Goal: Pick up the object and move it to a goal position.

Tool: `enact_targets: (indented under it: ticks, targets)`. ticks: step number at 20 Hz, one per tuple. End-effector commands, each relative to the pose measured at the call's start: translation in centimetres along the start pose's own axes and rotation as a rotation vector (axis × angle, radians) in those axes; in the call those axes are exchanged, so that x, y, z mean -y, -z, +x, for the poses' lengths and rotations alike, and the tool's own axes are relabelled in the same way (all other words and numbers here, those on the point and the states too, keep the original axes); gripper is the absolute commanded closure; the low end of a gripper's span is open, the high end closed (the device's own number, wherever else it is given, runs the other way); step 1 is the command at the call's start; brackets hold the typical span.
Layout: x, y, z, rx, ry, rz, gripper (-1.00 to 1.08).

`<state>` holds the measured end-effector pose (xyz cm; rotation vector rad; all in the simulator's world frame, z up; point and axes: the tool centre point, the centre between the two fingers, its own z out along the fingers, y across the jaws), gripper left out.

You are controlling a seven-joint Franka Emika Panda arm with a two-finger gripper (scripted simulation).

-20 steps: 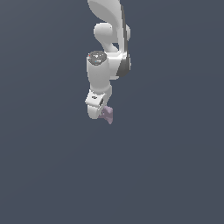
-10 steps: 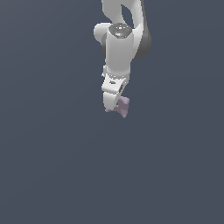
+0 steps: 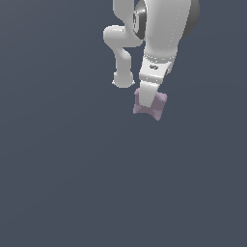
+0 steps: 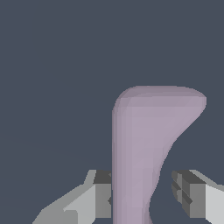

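The object is a pale mauve-purple chunky block with pinched, pointed corners. My white gripper points down and is shut on it, holding it in the air against the plain dark grey background. In the exterior view one white finger covers the block's middle. In the wrist view the block stands tall between the two grey-white fingers, with one finger against its side. The other finger shows a small gap at the block's narrow waist.
The white arm fills the upper part of the exterior view, with its elbow link to the exterior view's left of the gripper. Only flat dark grey surface shows around and below the block.
The gripper has carried the block toward the exterior view's right and slightly upward. The arm now looks larger and has turned, and the grip on the block is unchanged.
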<state>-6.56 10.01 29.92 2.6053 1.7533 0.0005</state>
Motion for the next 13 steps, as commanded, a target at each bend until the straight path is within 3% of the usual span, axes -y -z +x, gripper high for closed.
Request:
enact_targets:
  ticks: [1,13]
  targets:
    - [0.2,1.5,1.3,0.000,-0.002,0.001,1.08]
    - [0.5,4.3,4.0,0.000,-0.002,0.001,1.08]
